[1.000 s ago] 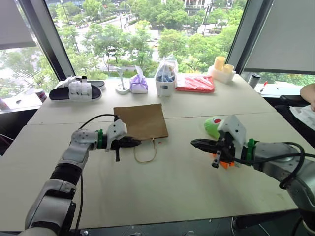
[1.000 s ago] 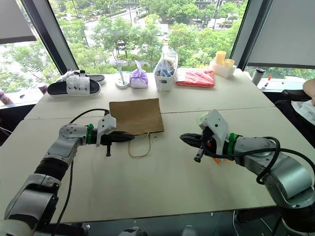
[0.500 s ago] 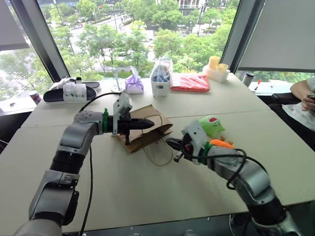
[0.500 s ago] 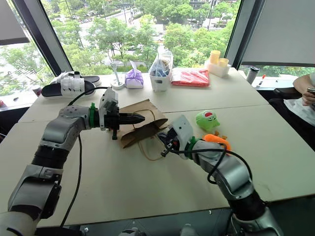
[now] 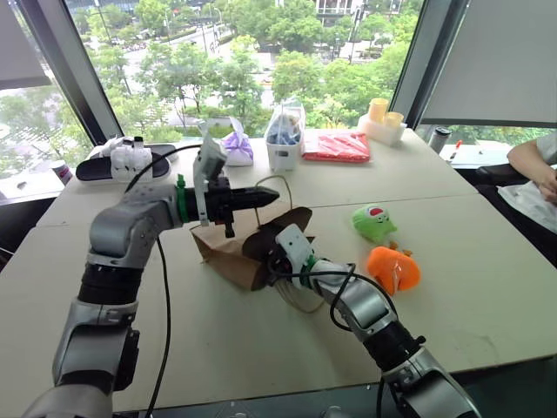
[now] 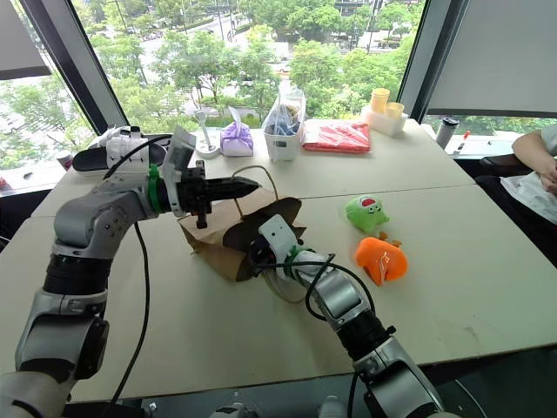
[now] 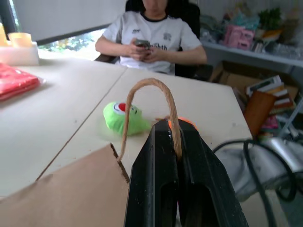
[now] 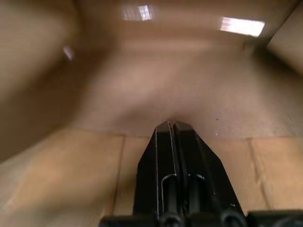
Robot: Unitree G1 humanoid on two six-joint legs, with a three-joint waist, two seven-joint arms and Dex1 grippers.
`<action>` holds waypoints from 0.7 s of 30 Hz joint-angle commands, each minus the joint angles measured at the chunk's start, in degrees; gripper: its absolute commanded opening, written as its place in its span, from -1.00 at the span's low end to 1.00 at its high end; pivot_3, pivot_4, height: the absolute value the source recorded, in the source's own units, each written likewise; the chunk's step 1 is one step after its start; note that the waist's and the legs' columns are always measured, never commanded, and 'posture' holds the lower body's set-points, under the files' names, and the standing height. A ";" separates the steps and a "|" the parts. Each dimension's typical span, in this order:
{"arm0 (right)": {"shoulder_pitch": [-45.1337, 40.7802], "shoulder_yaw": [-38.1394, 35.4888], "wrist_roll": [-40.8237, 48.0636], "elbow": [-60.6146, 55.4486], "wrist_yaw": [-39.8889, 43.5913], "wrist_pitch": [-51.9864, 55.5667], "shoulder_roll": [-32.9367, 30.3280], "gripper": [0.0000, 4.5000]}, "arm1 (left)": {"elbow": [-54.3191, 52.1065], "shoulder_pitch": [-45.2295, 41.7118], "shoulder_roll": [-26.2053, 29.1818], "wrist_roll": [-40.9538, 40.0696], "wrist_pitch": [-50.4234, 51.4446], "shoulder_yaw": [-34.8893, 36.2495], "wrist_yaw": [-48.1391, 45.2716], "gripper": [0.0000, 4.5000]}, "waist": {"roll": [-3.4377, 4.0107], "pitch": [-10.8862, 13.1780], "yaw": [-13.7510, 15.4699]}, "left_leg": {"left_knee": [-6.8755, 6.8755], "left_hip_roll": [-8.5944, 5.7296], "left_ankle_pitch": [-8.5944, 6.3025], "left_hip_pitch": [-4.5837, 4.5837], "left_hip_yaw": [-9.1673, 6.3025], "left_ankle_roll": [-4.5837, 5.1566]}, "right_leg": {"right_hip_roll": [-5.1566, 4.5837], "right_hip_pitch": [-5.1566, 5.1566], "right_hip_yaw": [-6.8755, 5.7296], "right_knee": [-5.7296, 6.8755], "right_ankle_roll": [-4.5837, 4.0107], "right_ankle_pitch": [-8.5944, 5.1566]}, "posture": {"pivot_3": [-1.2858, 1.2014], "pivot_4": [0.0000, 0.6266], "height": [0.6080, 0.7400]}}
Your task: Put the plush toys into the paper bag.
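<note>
The left tool (image 5: 268,195) is raised above the surface (image 5: 261,348) with its two black fingers clamped on the upper cord handle (image 7: 150,94) of the brown paper bag (image 5: 228,257), so the bag's top edge hangs from that handle and its mouth gapes toward the robot's right. The right tool (image 8: 171,126), its fingers pressed together with nothing between them, reaches into that dark mouth; its wrist view looks along the closed fingers at the bag's brown inner walls. The bag's second cord handle (image 6: 280,290) lies slack on the surface under the right forearm. Both plush toys sit on the surface outside the bag, to its right: the green plush toy (image 5: 374,223) with the red-and-white mouth patch is farther from the robot, and the orange plush toy (image 5: 393,269) is just in front of it, nearer the robot. Along the window edge of the surface stand a purple tied pouch (image 5: 235,148), a clear plastic bag with blue contents (image 5: 283,138) and a flat red packet (image 5: 338,147). A person in a white shirt (image 7: 151,40) sits past the far corner.
</note>
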 commanded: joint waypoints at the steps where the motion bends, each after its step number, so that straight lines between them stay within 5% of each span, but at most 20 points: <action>1: 1.28 -0.26 -1.04 -1.58 2.18 0.04 -0.40 -1.00 | -1.08 -3.57 1.84 -0.98 -0.88 3.34 2.00 -0.97 | 0.00 -0.01 -0.09 | 0.00 0.00 0.00 0.01 0.00 -0.01 | 0.00 0.00 0.00 0.00 0.00 0.00 | 0.03 -0.52 1.00; 13: 5.00 -2.91 -2.59 -8.23 3.16 2.49 -1.84 -1.00 | 1.96 -4.08 1.54 -1.70 -2.42 4.28 3.45 -0.97 | 0.01 -0.02 0.08 | 0.01 -0.01 0.06 0.04 0.00 -0.10 | 0.00 0.01 0.00 0.02 0.00 0.00 | 0.03 -0.52 1.00; 21: 6.05 -16.02 3.98 -34.82 2.66 20.05 -6.95 -1.00 | -2.70 2.59 -4.01 -1.31 -3.80 0.61 4.40 -0.97 | 0.00 -0.01 0.39 | 0.01 -0.02 0.06 -0.03 -0.01 -0.11 | -0.01 -0.06 0.03 0.02 0.00 0.00 | 0.03 -0.52 1.00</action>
